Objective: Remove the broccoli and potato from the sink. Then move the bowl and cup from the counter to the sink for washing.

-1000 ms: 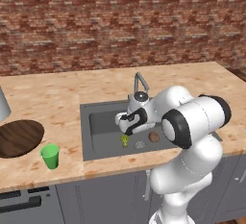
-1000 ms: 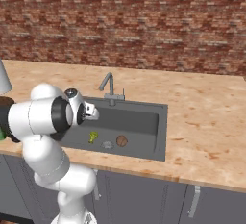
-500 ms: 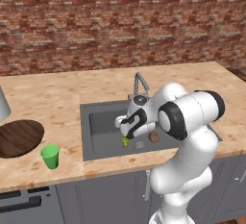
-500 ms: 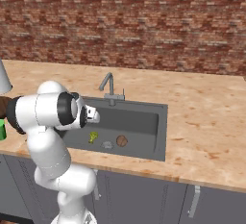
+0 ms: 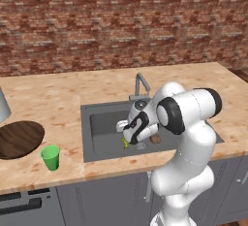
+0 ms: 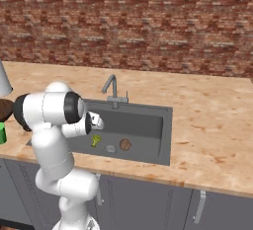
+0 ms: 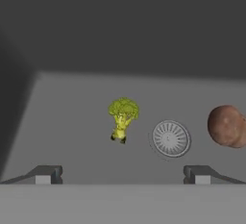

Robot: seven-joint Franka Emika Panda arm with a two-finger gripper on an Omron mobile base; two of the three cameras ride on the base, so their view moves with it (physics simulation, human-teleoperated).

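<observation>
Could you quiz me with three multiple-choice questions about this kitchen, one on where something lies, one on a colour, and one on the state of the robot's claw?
1. Where does the small brown roundish potato lie?
A. On the beige counter
B. In the dark grey rectangular sink
C. In the wooden bowl

2. What colour is the small tapered cup standing on the light beige speckled counter?
A. Bright green
B. Red
C. White

3. How do the jaws of the robot's two-finger gripper stand?
A. Shut on the potato
B. Shut on the faucet
C. Open, holding nothing

Answers:
1 B: the potato rests on the basin floor beside the small round grey drain.
2 A: the cup is bright green, next to the wide dark brown wooden bowl.
3 C: the hand view shows both tips set wide apart, with the tiny yellow-green broccoli floret lying untouched beyond them.
</observation>
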